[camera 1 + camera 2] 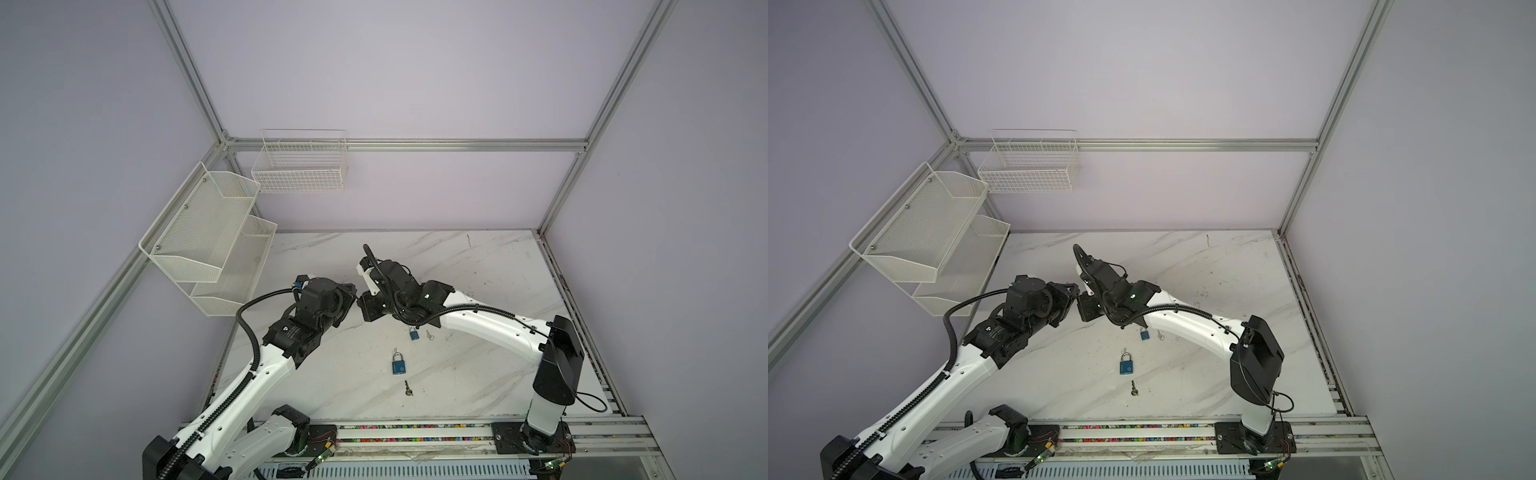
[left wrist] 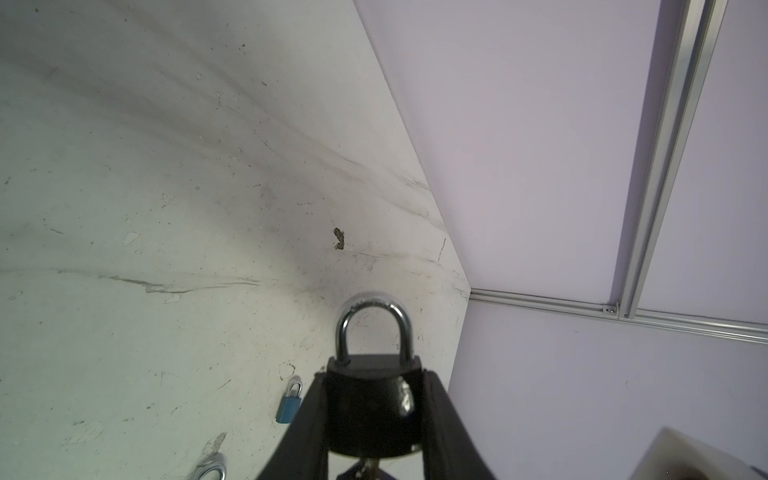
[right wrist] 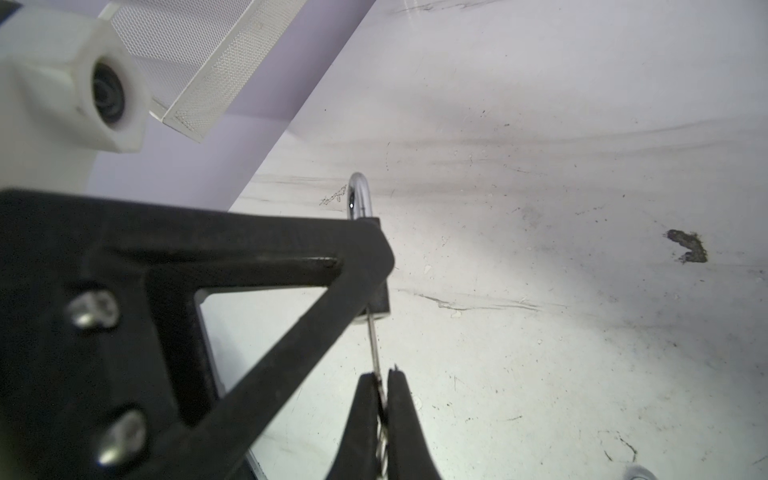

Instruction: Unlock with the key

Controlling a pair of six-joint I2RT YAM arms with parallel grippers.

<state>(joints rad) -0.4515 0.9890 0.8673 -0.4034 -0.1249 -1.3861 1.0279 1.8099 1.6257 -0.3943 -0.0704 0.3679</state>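
Left jaws clamp padlock (image 2: 370, 409); right jaws pinch its key (image 3: 374, 345).

Overhead stereo pair; wrist close-ups

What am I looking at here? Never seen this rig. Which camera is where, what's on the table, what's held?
These are two robot arms, each ending in a two-finger gripper, working over a marble-look table. The two wide pictures come from one stereo camera overhead, so they show nearly the same scene. The two close-ups come from a camera on each arm's wrist.

In the left wrist view, the left gripper clamps a black padlock, and its shackle looks closed. In the right wrist view, the right gripper pinches a key whose tip sits in the bottom of that padlock.

Lying on the table are a larger blue padlock, a smaller blue padlock, a dark loose key and a pale loose key. A mesh shelf and a wire basket hang on the walls.
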